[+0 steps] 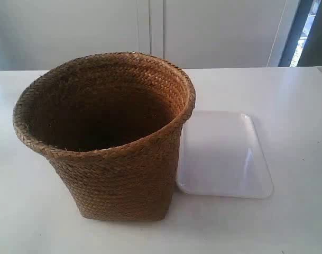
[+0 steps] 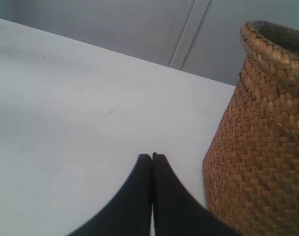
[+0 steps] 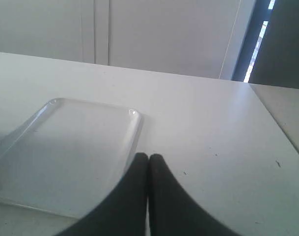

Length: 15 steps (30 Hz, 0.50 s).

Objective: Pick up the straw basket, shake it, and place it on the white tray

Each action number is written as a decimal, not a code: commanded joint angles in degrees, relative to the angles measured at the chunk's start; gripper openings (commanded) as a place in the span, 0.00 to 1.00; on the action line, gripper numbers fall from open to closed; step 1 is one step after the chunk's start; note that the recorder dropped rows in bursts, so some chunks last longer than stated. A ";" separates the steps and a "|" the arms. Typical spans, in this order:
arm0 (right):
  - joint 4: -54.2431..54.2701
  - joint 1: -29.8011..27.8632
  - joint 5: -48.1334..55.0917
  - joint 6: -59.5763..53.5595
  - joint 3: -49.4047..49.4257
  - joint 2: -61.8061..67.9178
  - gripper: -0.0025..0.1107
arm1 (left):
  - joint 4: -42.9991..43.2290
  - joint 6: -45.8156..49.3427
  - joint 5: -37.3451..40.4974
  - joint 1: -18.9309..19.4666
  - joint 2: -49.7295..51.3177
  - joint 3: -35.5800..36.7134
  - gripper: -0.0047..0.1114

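While both stand, one basket [image 1: 123,180], one tray [image 1: 224,153]

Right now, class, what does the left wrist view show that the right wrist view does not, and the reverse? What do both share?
Only the left wrist view shows the straw basket, standing beside the left gripper. Only the right wrist view shows the white tray, next to the right gripper. Both show a shut gripper over the white table.

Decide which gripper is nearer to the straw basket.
Left. The left gripper, shut, sits close beside the basket. The right gripper, also shut, is at the tray edge, with no basket in its view.
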 commanded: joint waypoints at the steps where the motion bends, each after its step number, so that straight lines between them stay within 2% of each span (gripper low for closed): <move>1: -0.31 -0.40 -0.41 0.20 0.38 -0.22 0.02 | -0.89 -3.69 -0.75 -0.31 0.03 0.22 0.05; 13: -1.11 -0.40 -0.51 0.20 0.38 -0.22 0.02 | -0.89 -6.76 -0.77 -0.31 0.03 0.22 0.05; 15: -3.76 -0.40 -0.62 -3.67 0.38 -0.22 0.02 | -0.89 -6.76 -0.38 -0.31 0.03 0.22 0.05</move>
